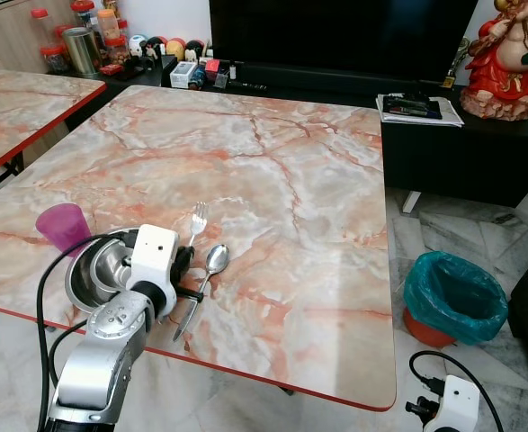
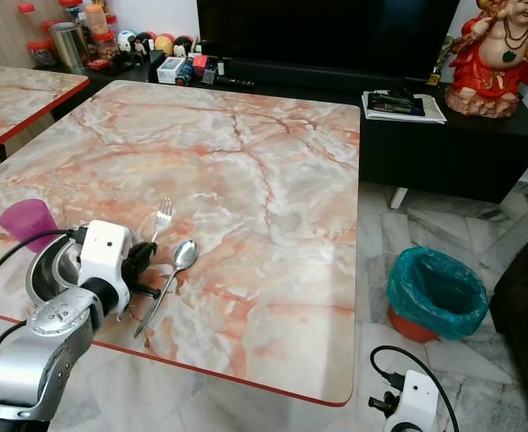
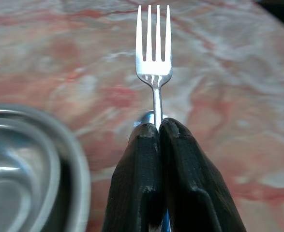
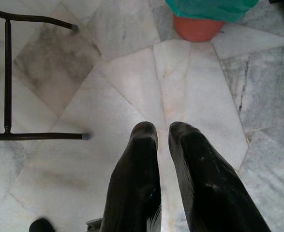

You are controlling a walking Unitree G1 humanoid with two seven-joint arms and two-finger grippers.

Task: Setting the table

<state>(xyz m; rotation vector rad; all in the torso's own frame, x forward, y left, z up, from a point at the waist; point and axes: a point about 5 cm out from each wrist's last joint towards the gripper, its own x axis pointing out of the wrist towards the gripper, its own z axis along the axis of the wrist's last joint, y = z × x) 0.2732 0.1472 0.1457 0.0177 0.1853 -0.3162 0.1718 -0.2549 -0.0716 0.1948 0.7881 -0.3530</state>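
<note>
Down at the near left corner of the marble table [image 1: 272, 162], the left gripper [image 3: 159, 126] has its two black fingers pressed together on the handle of a fork [image 3: 154, 53], whose tines point away across the tabletop. Just beside the fork, to its right, a spoon [image 1: 215, 260] lies bowl-up on the marble, and its handle [image 1: 185, 317] lies near the table's front edge, partly under the gripper. A steel bowl [image 1: 97, 270] sits on the left of the gripper, close by the fork, with a purple cup [image 1: 64, 225] just beyond it. The right gripper [image 4: 162, 130] hangs idle over the pale stone floor [image 4: 132, 87], its fingers a little apart with nothing between them, near a bin lined with a green bag [image 1: 454, 292]
</note>
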